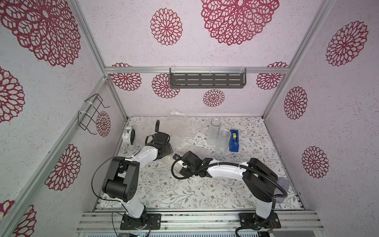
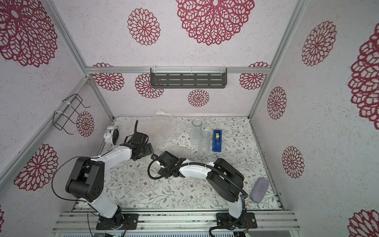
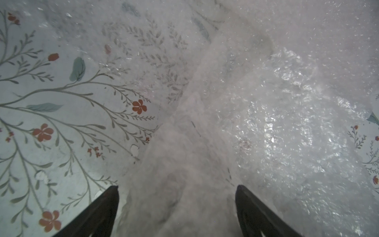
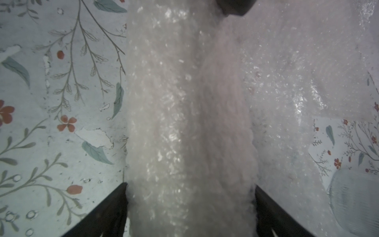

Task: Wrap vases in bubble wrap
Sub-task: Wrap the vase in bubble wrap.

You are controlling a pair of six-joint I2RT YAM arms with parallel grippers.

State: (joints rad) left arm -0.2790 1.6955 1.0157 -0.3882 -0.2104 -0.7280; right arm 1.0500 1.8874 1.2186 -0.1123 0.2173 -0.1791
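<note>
Straddling one wrapped roll (image 3: pixel 184 164) (image 4: pixel 184 102), both grippers sit mid-table, pointing down at it. The roll lies flat on table (image 1: pixel 184 195). A pale long shape shows dimly thru the wrap (image 3: pixel 287 123), too blurred to ID.

L gripper (image 3: pixel 177 186): jaws spread wide, roll between them, thin gap each side, nothing pinched, i.e. released.

R gripper (image 4: pixel 190 185): jaws also wide, tips right at the roll's flanks and seemingly touching. Can't tell if squeezing or let go.

In both top views the roll is mostly hidden under the wrists.

Loose wrap (image 1: pixel 178 131) (image 2: pixel 162 131): crinkled clear sheets over far-L part of table. One crumpled edge is up against back wall (image 1: pixel 184 102); near edge runs under L wrist.

Frosted vase (image 1: pixel 214 128) (image 2: pixel 196 129): upright, unwrapped, far side, R of centre.

Ribbed glass (image 1: pixel 225 141) (image 2: pixel 205 141): upright, unwrapped, just beside frosted vase on its near-R side. Touching or not, can't tell. Its base also shows in R wrist view (image 4: pixel 352 201), near a corner of the wrap.

Blue tape (image 1: pixel 234 140) (image 2: pixel 217 140) stands just R of ribbed glass.
</note>
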